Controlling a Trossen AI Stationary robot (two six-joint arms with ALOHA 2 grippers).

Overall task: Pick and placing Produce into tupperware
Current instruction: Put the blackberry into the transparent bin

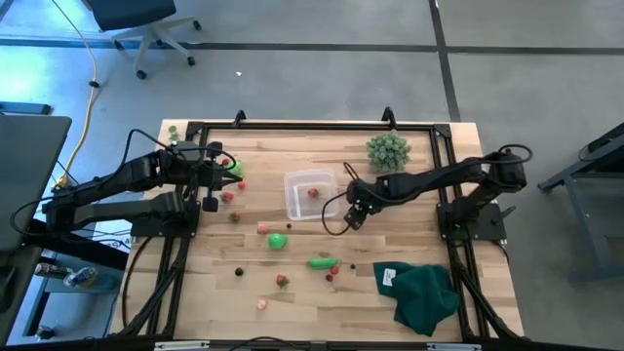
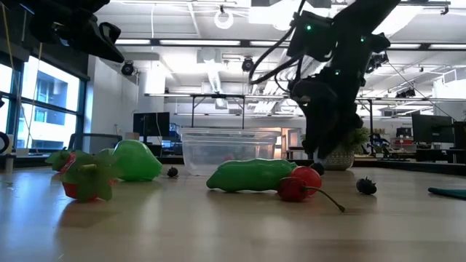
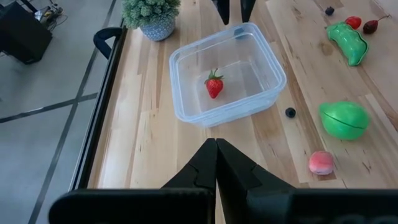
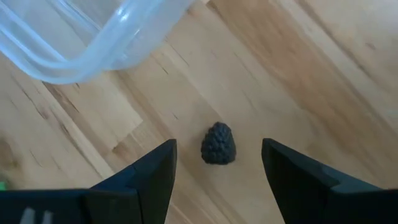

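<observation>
The clear tupperware (image 1: 295,207) sits mid-table with one red strawberry (image 3: 214,84) inside. My right gripper (image 4: 217,171) is low over the wood just right of the container, open, with a dark blackberry (image 4: 218,144) lying between its fingers, untouched. In the low view the right gripper (image 2: 318,156) reaches almost down to the tabletop. Loose produce lies on the near half of the table: a green ball (image 1: 278,241), a green pod (image 1: 322,261), and red and pink bits (image 1: 281,281). My left gripper (image 3: 216,163) is shut and hovers at the table's left side (image 1: 210,201).
A spiky grey-green bush in a pot (image 1: 388,149) stands at the far edge behind the right arm. A dark green cloth (image 1: 425,294) lies at the near right corner. A black frame rail (image 3: 106,93) borders the table. Small berries (image 1: 232,195) lie near the left gripper.
</observation>
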